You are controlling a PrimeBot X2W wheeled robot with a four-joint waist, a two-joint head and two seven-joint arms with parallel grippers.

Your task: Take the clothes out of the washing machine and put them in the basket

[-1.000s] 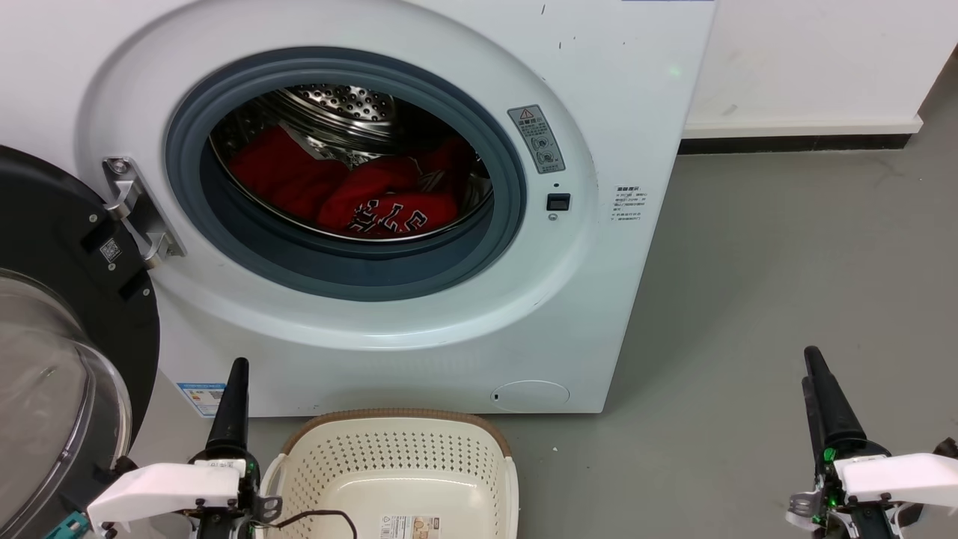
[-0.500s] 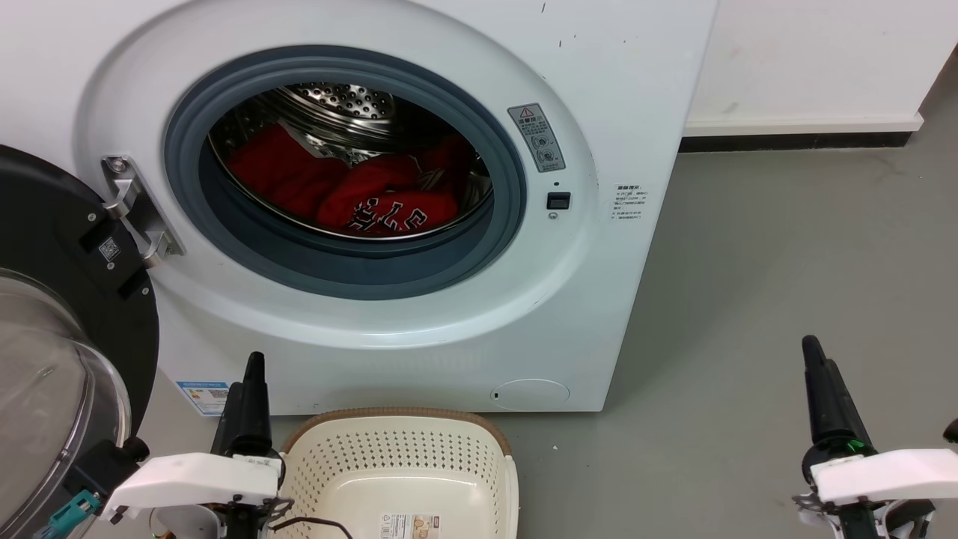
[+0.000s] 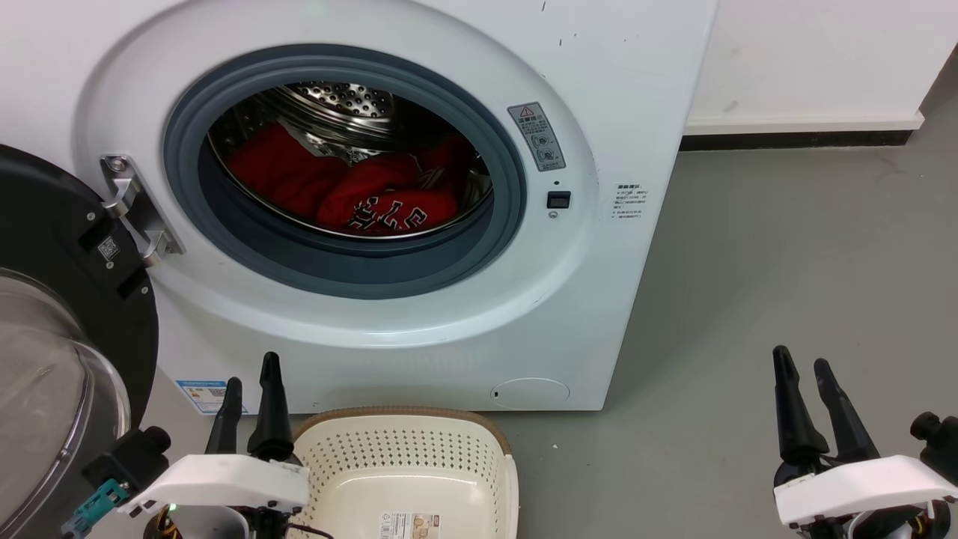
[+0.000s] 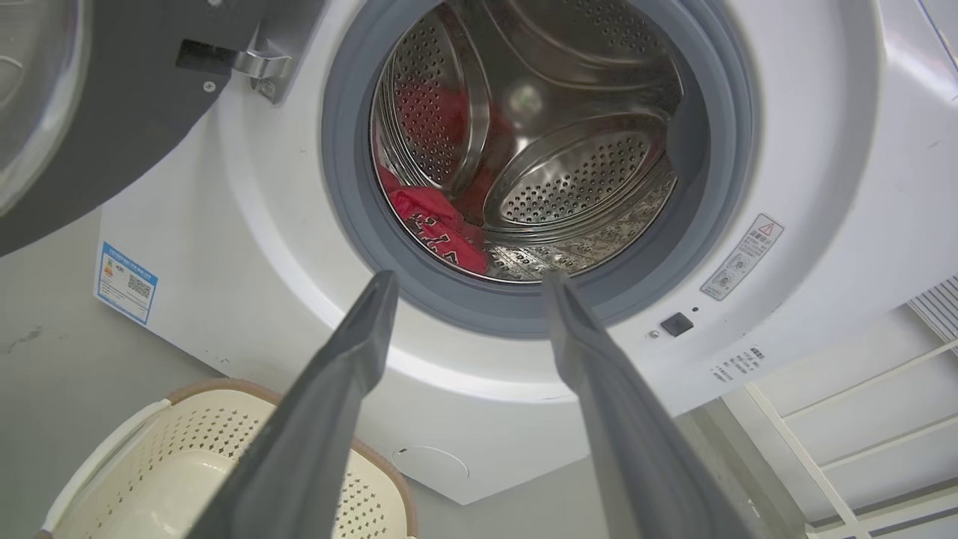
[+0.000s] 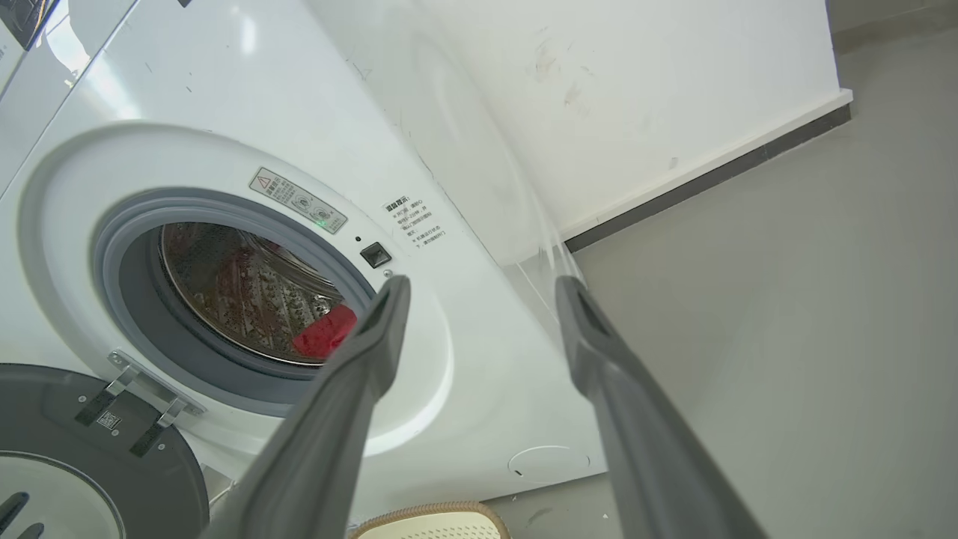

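Lying in washing machine point(image 3: 599, 299): clothes point(image 3: 374, 196); basket point(image 3: 404, 413) nearby.

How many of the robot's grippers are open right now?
2. The left gripper is just left of the basket; the right gripper is over the floor, right of the washing machine.
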